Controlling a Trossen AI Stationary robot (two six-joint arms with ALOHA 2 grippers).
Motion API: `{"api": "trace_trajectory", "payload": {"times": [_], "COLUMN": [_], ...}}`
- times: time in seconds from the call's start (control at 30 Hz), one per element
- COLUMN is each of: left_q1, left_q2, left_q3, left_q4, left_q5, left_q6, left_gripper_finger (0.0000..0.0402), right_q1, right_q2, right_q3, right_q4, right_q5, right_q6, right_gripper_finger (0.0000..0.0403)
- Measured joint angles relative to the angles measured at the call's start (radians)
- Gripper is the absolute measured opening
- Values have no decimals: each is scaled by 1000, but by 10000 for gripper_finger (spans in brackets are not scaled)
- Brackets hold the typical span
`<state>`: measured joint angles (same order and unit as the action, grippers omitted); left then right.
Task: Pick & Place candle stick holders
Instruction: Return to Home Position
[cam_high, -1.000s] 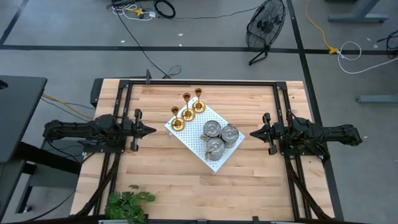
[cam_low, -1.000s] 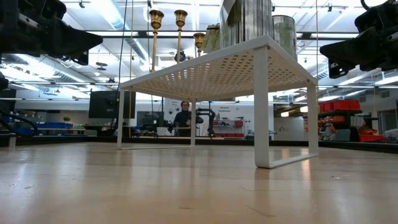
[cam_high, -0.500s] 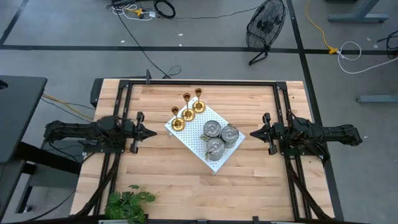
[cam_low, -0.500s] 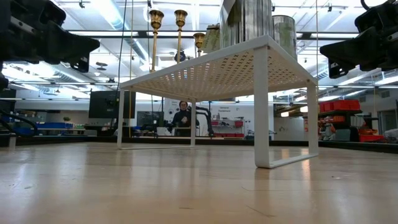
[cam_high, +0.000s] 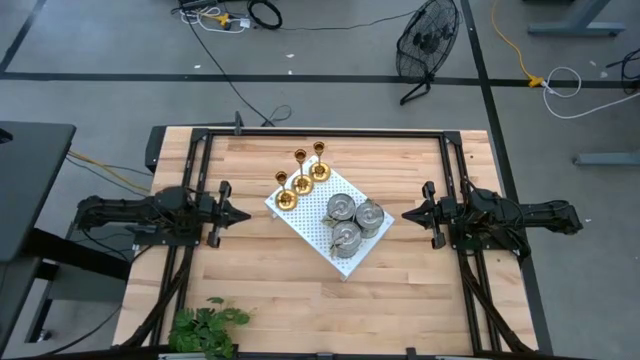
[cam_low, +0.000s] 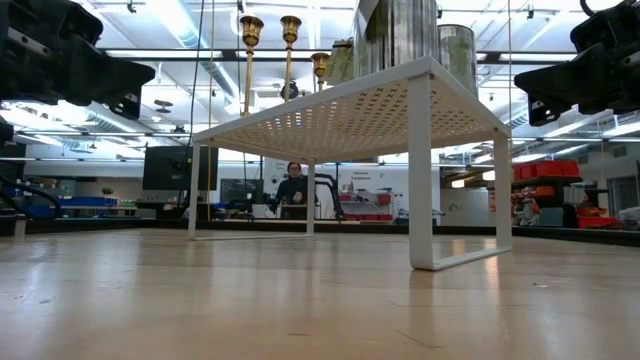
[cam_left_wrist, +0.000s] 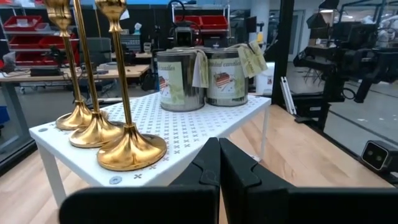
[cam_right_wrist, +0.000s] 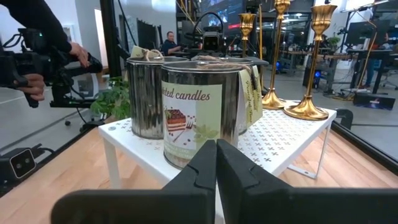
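Both clenched empty: left gripper (cam_high: 241, 212) mid-left, right gripper (cam_high: 407, 214) mid-right; retract level, clear of shelf (cam_high: 300, 222).

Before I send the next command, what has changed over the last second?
Only the left gripper moved: it drew slightly back from the white shelf and sank a little, fingers shut. The right gripper, three brass holders and three candle tins stayed put.
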<state>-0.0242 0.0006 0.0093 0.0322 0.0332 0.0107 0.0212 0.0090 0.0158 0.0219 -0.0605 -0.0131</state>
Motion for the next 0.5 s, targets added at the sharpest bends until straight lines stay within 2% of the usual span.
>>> {"api": "trace_trajectory", "payload": {"times": [0.33, 0.5], "left_q1": [0, 0], "left_q2": [0, 1], "left_q3": [0, -1], "left_q4": [1, -3], "left_q5": [2, -30], "left_q6": [-26, -26], "left_gripper_finger": [8, 20], "right_q1": [0, 0], "right_q2": [0, 0], "right_q3": [0, 0], "right_q4": [0, 0], "right_q5": [0, 0], "right_q6": [0, 0], "right_gripper_finger": [16, 16]}}
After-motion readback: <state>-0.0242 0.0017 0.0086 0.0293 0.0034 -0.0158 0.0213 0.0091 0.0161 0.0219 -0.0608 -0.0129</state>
